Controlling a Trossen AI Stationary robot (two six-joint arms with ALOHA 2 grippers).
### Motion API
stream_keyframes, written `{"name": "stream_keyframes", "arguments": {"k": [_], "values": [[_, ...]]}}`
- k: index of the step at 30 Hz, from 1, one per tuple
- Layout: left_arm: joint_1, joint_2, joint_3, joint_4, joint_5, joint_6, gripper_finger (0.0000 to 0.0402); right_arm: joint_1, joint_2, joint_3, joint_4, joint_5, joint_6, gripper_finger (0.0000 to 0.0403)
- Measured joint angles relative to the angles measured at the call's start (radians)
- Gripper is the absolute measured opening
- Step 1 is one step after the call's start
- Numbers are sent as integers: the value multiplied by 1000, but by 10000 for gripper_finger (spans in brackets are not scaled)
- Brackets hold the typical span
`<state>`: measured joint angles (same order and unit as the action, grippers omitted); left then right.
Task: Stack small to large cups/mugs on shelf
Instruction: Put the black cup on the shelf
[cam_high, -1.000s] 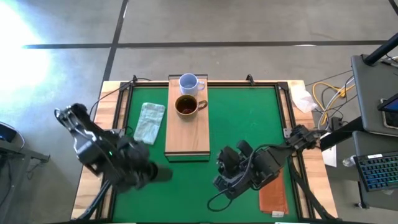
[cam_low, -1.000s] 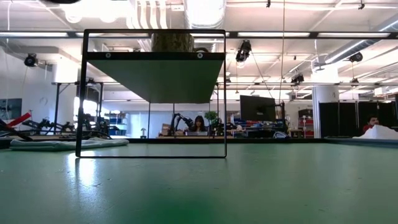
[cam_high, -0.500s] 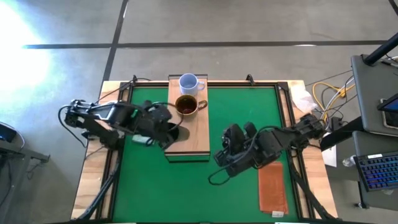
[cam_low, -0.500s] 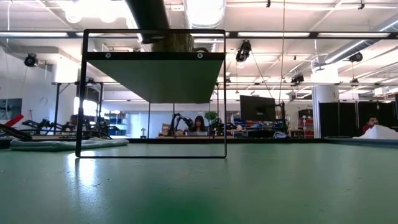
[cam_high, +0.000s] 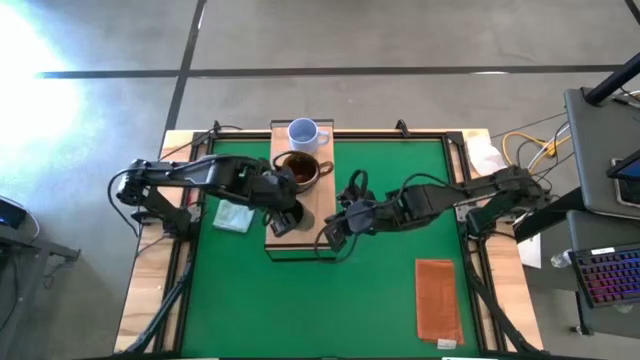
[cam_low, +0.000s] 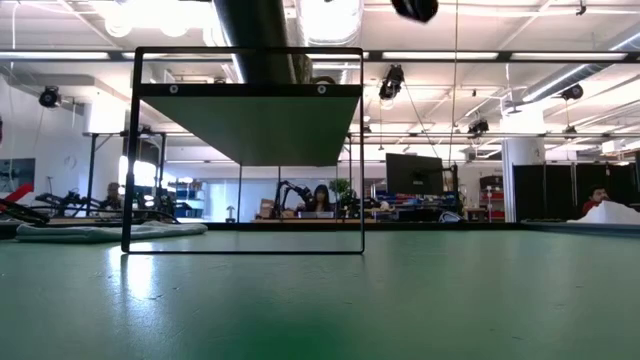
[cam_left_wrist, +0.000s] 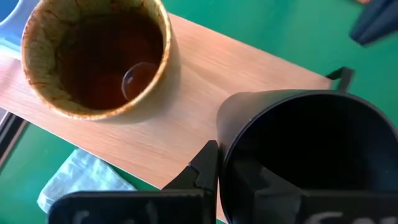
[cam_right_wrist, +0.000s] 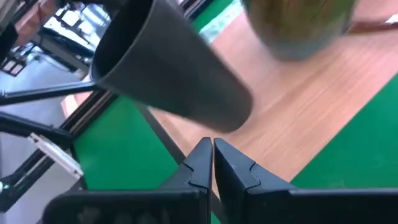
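The left gripper (cam_high: 283, 214), fingers clamped on the small black handleless cup (cam_left_wrist: 311, 155), holds it over the long light-wood shelf (cam_high: 315, 215) near the brown mug (cam_high: 299, 169); next, lowering it; right fingers (cam_right_wrist: 231, 168) closed empty

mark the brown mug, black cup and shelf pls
brown mug (cam_high: 299, 169), high view, its dark inside.
black cup (cam_left_wrist: 311, 162), left wrist view, its dark inside.
shelf (cam_high: 318, 215), high view, bare plank top.

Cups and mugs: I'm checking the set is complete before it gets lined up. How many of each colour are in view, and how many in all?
Pale blue-white mug: 1
Brown mug: 1
Black cup, held in the left tool over the shelf: 1
Total: 3
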<state>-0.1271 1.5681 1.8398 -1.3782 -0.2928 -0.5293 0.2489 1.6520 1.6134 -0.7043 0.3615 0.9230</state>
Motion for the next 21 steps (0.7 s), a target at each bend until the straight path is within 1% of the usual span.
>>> {"name": "stream_keyframes", "arguments": {"k": [3,6,9,16,21], "values": [[9,18,-1,0,1,14,0,-19,-11,-80,80,-42,12,8],[22,27,-1,1,38,29,0,-32,-13,-152,161,-74,26,8],[25,31,-1,2,48,39,0,-39,-13,-215,260,-80,37,8],[25,19,-1,9,50,38,0,-65,-15,-281,405,-80,20,8],[25,21,-1,14,51,38,0,-85,-15,-307,460,-98,17,8]]}}
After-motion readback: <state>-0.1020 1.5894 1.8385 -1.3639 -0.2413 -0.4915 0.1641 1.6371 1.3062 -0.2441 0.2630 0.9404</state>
